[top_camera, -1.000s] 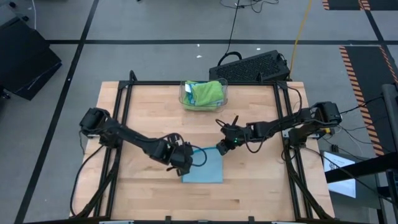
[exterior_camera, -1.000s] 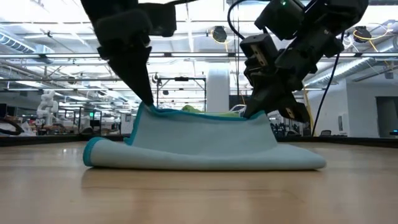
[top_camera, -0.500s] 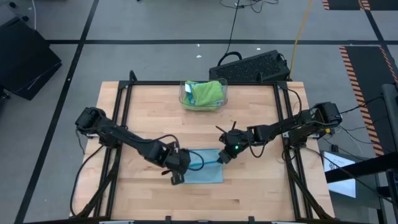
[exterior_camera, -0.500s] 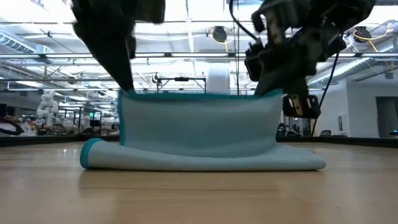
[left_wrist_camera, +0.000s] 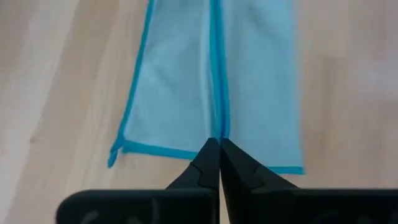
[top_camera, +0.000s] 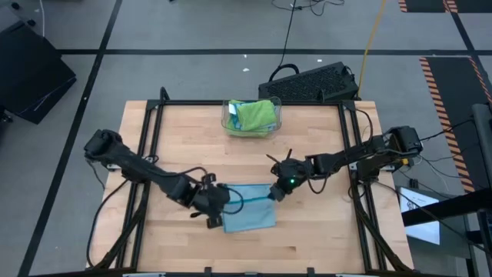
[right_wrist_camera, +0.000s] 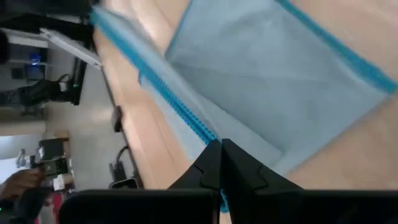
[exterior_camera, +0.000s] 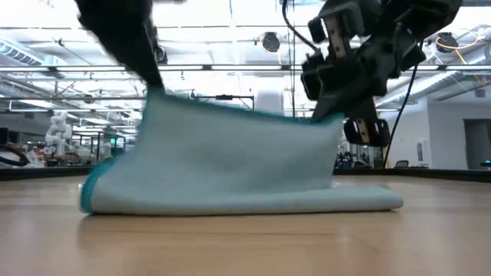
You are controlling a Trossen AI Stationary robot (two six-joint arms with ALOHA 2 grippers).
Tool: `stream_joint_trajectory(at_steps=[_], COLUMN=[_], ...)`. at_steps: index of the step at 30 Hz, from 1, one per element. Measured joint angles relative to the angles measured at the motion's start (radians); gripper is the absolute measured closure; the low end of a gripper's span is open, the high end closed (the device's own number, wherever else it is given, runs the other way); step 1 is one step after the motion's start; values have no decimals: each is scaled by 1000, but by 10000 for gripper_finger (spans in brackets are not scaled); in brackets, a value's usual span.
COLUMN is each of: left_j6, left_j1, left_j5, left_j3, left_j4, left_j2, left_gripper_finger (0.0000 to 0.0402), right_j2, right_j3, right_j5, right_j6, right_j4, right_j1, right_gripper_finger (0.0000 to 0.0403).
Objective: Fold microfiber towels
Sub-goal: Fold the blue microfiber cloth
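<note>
Both pinched on blue towel (top_camera: 250, 214) edge — left gripper (top_camera: 217, 221) at 7 o'clock, right gripper (top_camera: 274, 192) at 5 — keep corners level, lay flush.

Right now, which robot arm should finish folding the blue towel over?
Neither alone, probably. The left gripper and the right gripper are each shut on a corner of the blue towel's lifted edge. The left sits nearer the table's front, so the right likely has farther to go.

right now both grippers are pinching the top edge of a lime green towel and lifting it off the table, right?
Not quite: the towel is light blue, not lime green, as the low view shows. The left gripper and right gripper do pinch its top edge and hold that edge up off the table.
</note>
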Motion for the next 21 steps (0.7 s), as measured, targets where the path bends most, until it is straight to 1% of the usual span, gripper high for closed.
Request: stream_joint_trajectory(at_steps=[5,7,10,14,19,21], left_j6=[-7,-7,-2,0,-4,-5], left_j1=[53,66,86,102,107,105], left_j5=[32,26,1,1,6,6], left_j3=[-120,-148,-166,-193,-213,-213], left_j4=[143,149,156,160,183,187], left_j2=[-1,-3,-8,-8,-8,-8], left_gripper_finger=[394,398,395,388,397,394], right_j2=[0,1,0,0,1,1], right_j3=[-1,-1,-1,0,0,0], right_j5=[0,5,6,8,-1,-5], right_j6=[-30,-36,-47,-48,32,37], right_j4=[-27,-34,-52,-52,-31,-39], right_j1=[-42,-51,-64,-84,-87,-79], right_gripper_finger=[403,403,403,403,403,403])
